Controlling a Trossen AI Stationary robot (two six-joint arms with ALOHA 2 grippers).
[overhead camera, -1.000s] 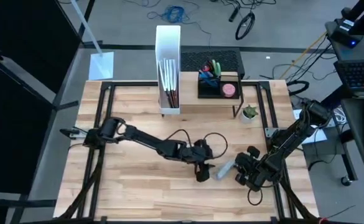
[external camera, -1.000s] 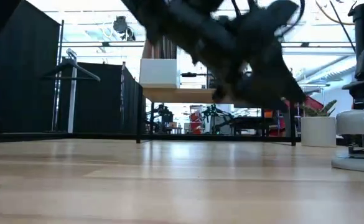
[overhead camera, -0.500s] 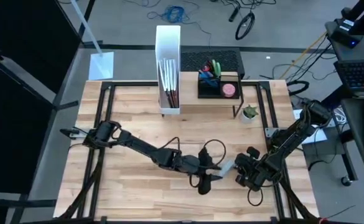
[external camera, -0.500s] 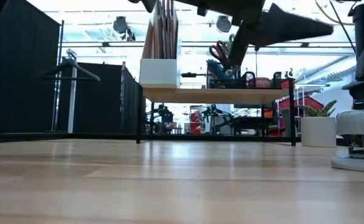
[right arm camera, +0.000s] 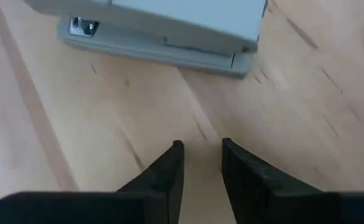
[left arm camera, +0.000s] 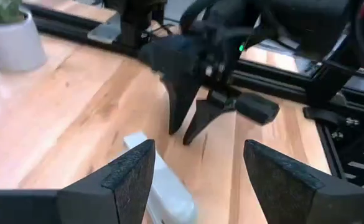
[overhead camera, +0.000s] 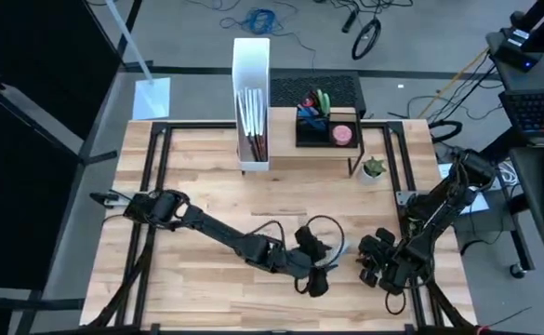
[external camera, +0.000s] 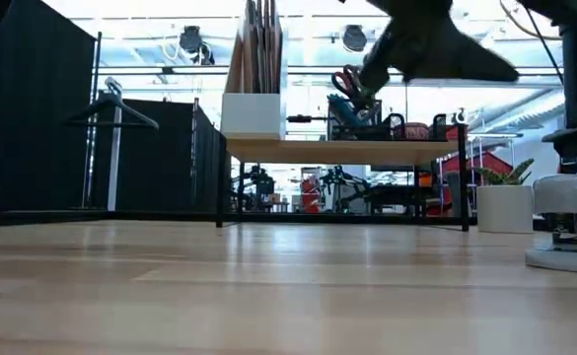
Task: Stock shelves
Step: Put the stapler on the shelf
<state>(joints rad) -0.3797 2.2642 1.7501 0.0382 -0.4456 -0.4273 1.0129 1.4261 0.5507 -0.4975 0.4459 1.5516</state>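
The left gripper (overhead camera: 320, 277) hangs over the near-right part of the table (overhead camera: 188, 167), fingers spread wide with a pale grey stapler (left arm camera: 160, 186) below and between them. The right gripper (right arm camera: 199, 163) sits just beside it, fingers nearly closed and holding nothing. The shelves (overhead camera: 327, 149) stand at the far edge — well apart from both — with the white file box (overhead camera: 251, 56) on top.
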